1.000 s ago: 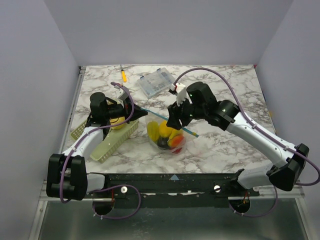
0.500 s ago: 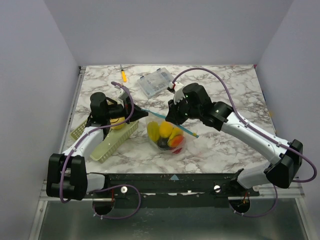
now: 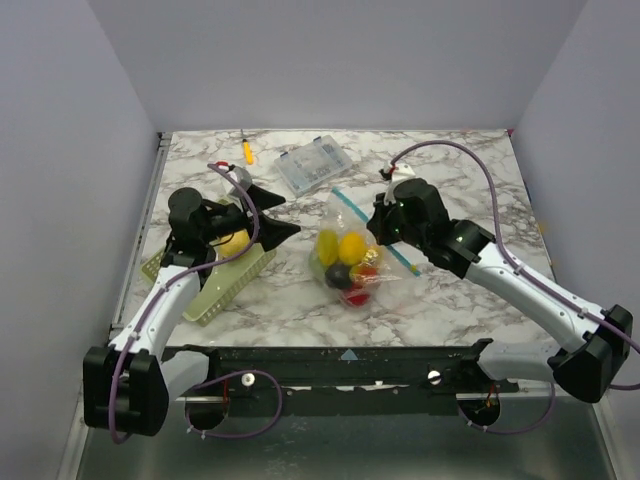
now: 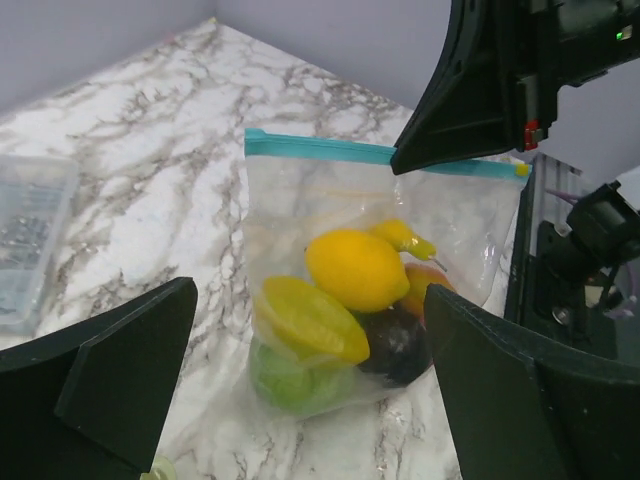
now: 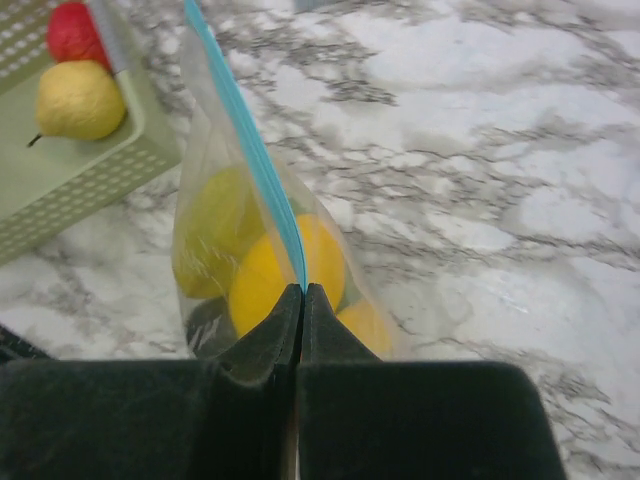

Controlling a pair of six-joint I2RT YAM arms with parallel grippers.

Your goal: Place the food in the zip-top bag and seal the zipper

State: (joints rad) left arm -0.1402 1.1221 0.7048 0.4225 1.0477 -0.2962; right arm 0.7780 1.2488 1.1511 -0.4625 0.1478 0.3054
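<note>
The zip-top bag [image 3: 350, 262] stands mid-table, its bottom on the marble, holding the food: a yellow lemon [image 4: 355, 268], a yellow-green piece [image 4: 310, 318], a green one [image 4: 290, 385], a dark purple one [image 4: 400, 345] and an orange one [image 4: 428, 285]. Its light blue zipper [image 4: 330, 148] runs across the top edge. My right gripper [image 3: 380, 232] is shut on the zipper [image 5: 262, 165], pinching it near its middle. My left gripper [image 3: 270, 213] stands open to the left of the bag, apart from it, with nothing between its fingers [image 4: 120, 380].
A green basket [image 3: 215, 285] lies under the left arm with a yellow pear [image 5: 78, 98] and a red fruit [image 5: 72, 35] in it. A clear compartment box [image 3: 313, 167] and an orange-handled tool [image 3: 247, 150] lie at the back.
My left gripper has let go of the zipper's left end, opened and risen a little. The right gripper shut on the zipper and pulled it right; the strip's free end swung toward the back.
</note>
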